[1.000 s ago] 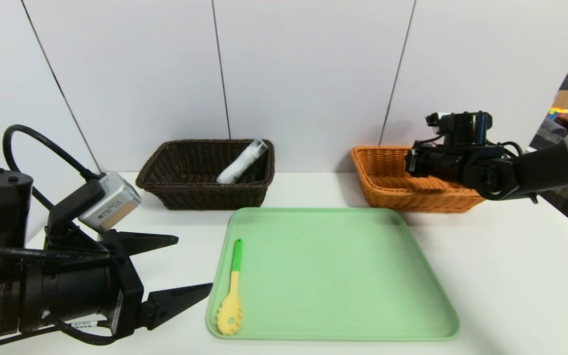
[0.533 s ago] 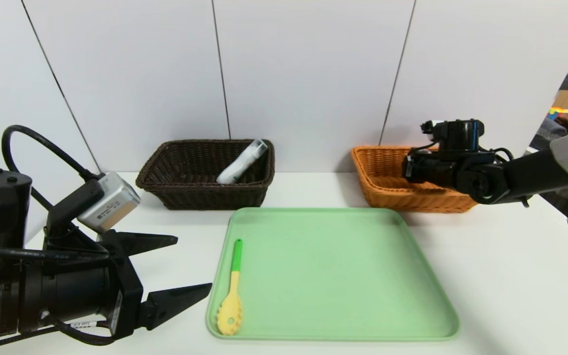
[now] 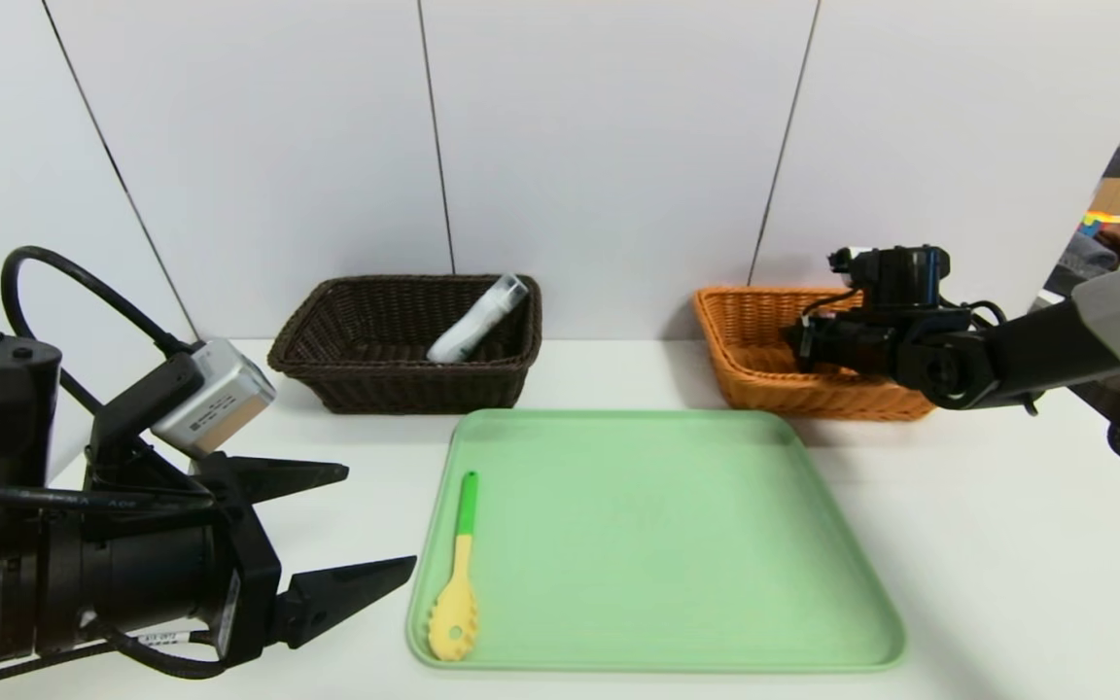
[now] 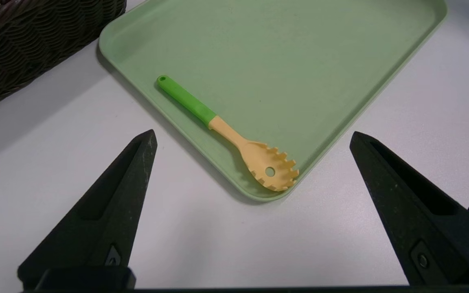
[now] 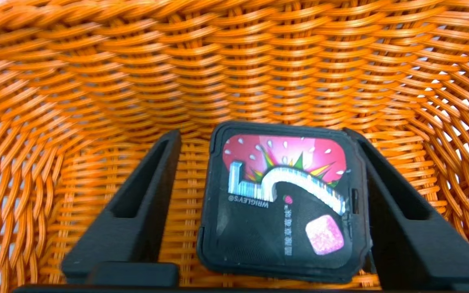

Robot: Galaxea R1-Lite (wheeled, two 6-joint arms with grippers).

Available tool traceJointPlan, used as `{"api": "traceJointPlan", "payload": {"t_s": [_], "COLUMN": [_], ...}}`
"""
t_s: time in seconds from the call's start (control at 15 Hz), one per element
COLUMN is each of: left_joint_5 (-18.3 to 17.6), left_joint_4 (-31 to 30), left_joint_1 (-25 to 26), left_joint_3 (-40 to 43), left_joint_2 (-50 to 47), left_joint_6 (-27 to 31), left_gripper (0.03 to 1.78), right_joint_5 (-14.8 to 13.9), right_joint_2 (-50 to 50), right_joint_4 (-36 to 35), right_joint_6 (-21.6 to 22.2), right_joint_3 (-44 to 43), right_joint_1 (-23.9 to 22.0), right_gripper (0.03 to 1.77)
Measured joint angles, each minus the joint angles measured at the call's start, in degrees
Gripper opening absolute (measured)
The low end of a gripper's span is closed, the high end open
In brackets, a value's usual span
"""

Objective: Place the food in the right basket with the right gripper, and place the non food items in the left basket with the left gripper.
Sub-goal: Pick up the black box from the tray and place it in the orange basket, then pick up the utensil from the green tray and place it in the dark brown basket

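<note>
Two baskets stand at the back of the white table [image 3: 1007,544], against the pale panelled wall [image 3: 618,146], with a green tray [image 3: 677,544] in front of them and between them.

Farthest left, the left gripper [image 3: 380,521] is parked low over the table's near corner, its two black fingers [image 4: 108,203] spread wide with nothing between them. In its wrist view they frame bare tabletop and the near corner of the tray. A silver camera block [image 3: 215,397] sits on its wrist, bearing a small label too fine to read.

Next comes the yellow slotted spoon [image 3: 456,588] with its green handle, lying flat along the tray's left edge, toothed head toward the robot. It carries no visible writing.

Behind it, the dark brown basket [image 3: 404,384] holds the translucent white bottle [image 3: 475,321], which leans against the basket's right rear corner, cap uppermost.

To the right, the orange basket [image 3: 764,374] has the right gripper [image 5: 271,175] reaching down inside it. The wrist view shows the black carton [image 5: 283,203] between the parted fingers [image 5: 136,211]: one finger stands clear with woven floor showing in the gap, the other lies close along the carton's edge. Whether that side touches is unclear. The carton's face bears a pink-red burst, a large stylised "5", the word "WRIGLEY'S" and a line of Chinese characters beside a pink cube.
</note>
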Motion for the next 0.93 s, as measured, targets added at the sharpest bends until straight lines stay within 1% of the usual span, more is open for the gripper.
{"api": "traceJointPlan", "payload": {"t_s": [0.27, 0.4, 0.6, 0.93], "left_joint_5": [0.0, -0.3, -1.0, -0.9], "left_joint_4": [-0.5, -0.8, -0.9, -0.8], "left_joint_1": [0.0, 0.0, 0.0, 0.1], "left_joint_3": [-0.1, -0.2, -0.3, -0.3], "left_joint_2": [0.0, -0.1, -0.3, -1.2], "left_joint_6": [0.0, 0.0, 0.0, -1.0], "left_gripper": [1.69, 1.69, 1.69, 1.69], "right_joint_5": [0.1, 0.1, 0.1, 0.2], "right_joint_2": [-4.2, -6.9, -10.9, -22.3], "right_joint_4": [2.2, 5.1, 6.9, 15.3], "right_joint_6": [0.0, 0.1, 0.4, 3.2], "right_joint_3": [1.9, 2.0, 1.8, 3.6], "right_joint_1": [-0.1, -0.4, -1.0, -1.2], "right_gripper": [1.5, 1.55, 1.6, 1.65]}}
